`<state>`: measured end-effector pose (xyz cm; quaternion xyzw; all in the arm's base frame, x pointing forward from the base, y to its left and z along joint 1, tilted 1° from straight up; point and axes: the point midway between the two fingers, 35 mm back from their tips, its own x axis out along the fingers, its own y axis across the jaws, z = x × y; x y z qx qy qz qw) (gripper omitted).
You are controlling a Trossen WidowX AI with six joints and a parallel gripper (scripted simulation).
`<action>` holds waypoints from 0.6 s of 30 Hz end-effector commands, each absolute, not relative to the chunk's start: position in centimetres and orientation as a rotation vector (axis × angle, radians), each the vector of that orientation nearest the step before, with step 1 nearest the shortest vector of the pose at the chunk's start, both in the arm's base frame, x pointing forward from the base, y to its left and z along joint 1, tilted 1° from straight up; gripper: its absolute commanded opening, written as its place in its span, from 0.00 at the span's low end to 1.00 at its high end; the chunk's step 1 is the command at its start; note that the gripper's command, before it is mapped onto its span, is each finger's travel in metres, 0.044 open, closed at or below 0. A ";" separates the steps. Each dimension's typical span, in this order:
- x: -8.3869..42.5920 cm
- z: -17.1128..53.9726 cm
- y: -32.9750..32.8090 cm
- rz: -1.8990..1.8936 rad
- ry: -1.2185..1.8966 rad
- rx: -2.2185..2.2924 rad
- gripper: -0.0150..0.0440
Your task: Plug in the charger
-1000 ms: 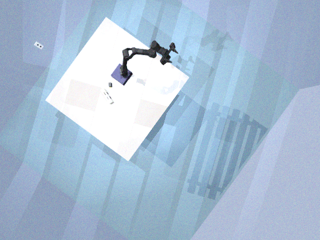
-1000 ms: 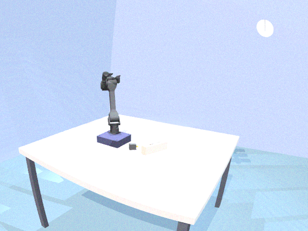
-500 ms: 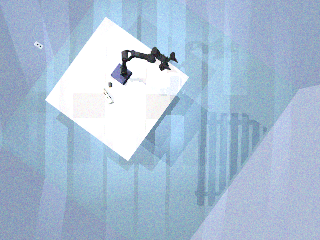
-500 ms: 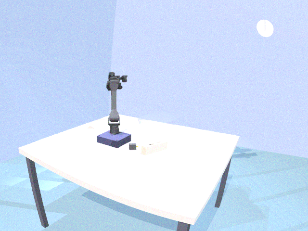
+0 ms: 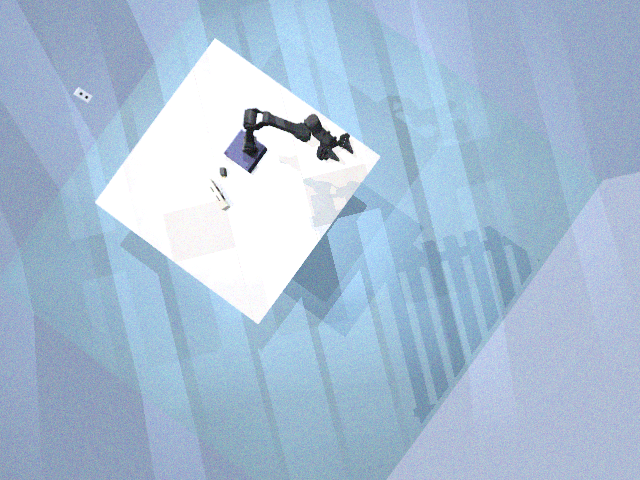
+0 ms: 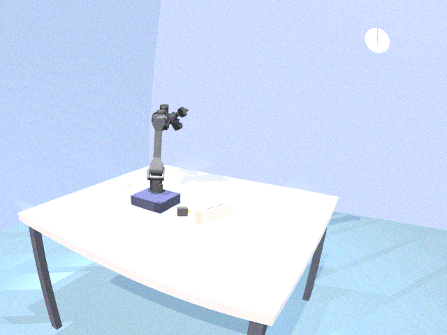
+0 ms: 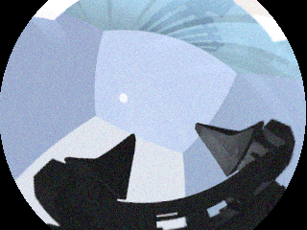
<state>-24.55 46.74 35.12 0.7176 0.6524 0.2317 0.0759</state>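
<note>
Table: white top [image 5: 201, 103] [image 6: 252, 259], four-cornered, dark legs [image 6: 45, 277] visible below. Dark arm [image 5: 281, 124] [image 6: 157, 144] stands on a blue block [image 5: 238, 149] [image 6: 155, 199], which sits inward from the table's edges. In the top view the arm reaches from the block toward the table's right-hand corner; in the exterior view it rises high over the surface. Gripper [image 5: 342, 153] [image 6: 183, 120] [image 7: 165, 130] is raised well above the table top, near that right-hand corner as the top view shows it. Its fingers stand wide apart, with nothing between them. Charger [image 5: 223, 172] [image 6: 182, 211]: small, dark, lying on the table just beside the blue block, between the block and the table's lower-left edge in the top view. Yellowish prong metal shows in the exterior view on the side facing the power strip; the two prongs cannot be told apart at this size. Power strip [image 5: 219, 195] [image 6: 214, 212]: pale, long, boxy, resting near the charger, with dark slots on its upper face. Charger and strip are apart; the charger is not plugged in. Wrist view: a small white disc [image 7: 123, 98] on the pale wall [image 7: 158, 81]; neither charger nor strip is seen there. Exterior view: round white clock [image 6: 377, 40] high on the wall.
</note>
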 end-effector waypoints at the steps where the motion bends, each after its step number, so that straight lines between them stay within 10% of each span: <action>1: -22.5 34.1 47.8 0.743 1.838 2.081 1.00; 18: -13.0 31.2 51.1 0.832 1.416 1.813 1.00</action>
